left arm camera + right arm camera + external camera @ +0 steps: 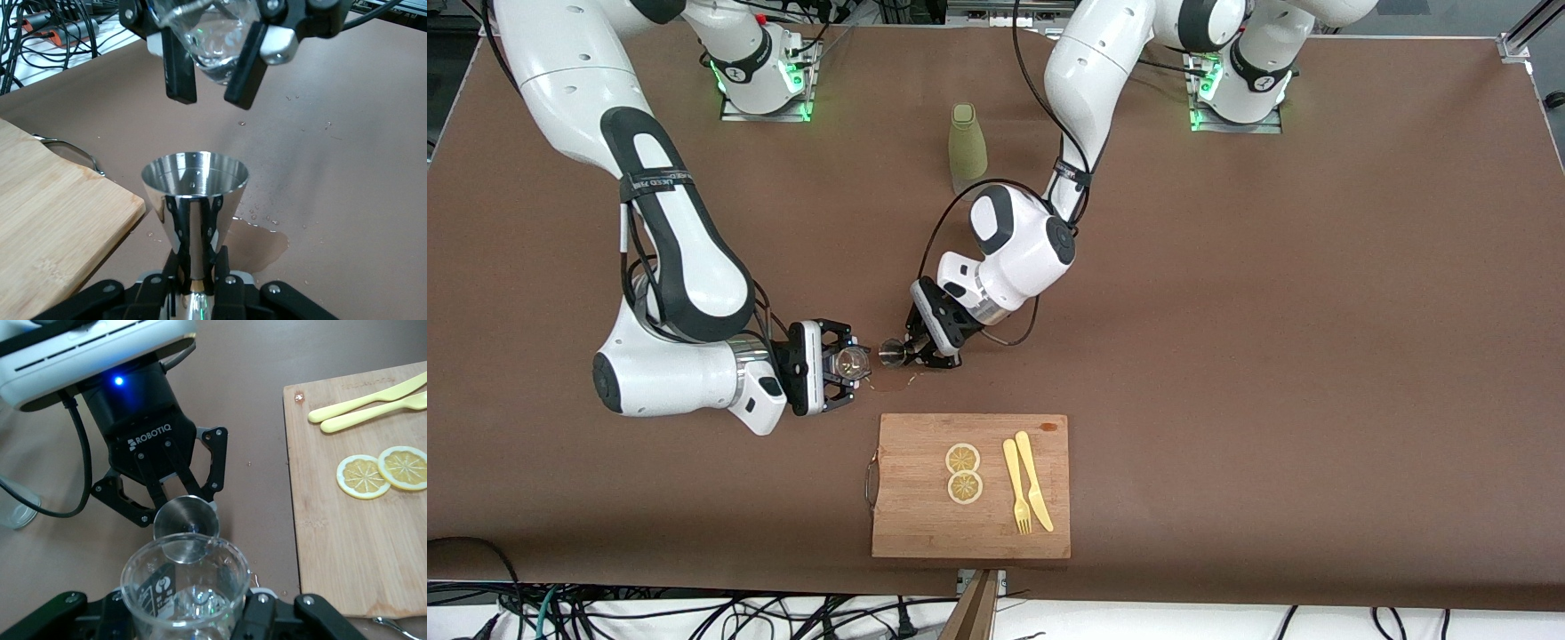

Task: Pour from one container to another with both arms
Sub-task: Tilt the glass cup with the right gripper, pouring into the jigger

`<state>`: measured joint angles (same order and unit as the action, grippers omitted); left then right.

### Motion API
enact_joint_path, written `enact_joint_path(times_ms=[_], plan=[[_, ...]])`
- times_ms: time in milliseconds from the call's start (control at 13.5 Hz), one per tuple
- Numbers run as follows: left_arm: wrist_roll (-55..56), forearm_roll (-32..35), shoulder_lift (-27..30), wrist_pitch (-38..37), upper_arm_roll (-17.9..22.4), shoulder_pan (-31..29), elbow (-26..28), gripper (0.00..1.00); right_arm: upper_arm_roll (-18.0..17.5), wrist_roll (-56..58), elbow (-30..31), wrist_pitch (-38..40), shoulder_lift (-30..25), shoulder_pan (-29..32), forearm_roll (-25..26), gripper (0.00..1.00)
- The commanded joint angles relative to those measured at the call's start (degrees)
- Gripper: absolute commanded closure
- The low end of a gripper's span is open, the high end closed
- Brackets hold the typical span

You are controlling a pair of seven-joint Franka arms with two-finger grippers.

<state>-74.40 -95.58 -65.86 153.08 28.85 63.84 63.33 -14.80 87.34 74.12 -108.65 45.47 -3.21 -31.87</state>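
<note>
wooden board (925, 524) with lemon slices (963, 473), plastic cutlery (1027, 484); green bottle (967, 142)

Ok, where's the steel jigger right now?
The shiny steel hourglass jigger sits in the left gripper, beside the small clear glass, above the table near a wooden cutting board edge.

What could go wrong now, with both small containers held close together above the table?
1. Water already lies on the table under the jigger, so more may miss.
2. The left gripper and right gripper, holding the glass, are close; they might collide.
</note>
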Motion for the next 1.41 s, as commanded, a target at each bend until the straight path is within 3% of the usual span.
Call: enact_joint_path(times_ms=[0,518,1332], plan=[[1.10,-1.19,-1.38,0.82,1.65,0.58,-1.98,1.00,-0.67,-1.29,-0.38,0.19,-0.21,-0.04,1.81,0.62],[1.10,-1.19,-1.38,0.82,1.74,0.58,-1.98,1.00,-1.11,-1.90,-0.38,0.46,-0.21,-0.65,4.36,0.62],[2.24,-0.32,-1.73,2.40,2.62,0.93,-1.63,1.00,-3.57,-6.92,-0.64,-0.07,-0.12,-2.06,14.55,0.63]])
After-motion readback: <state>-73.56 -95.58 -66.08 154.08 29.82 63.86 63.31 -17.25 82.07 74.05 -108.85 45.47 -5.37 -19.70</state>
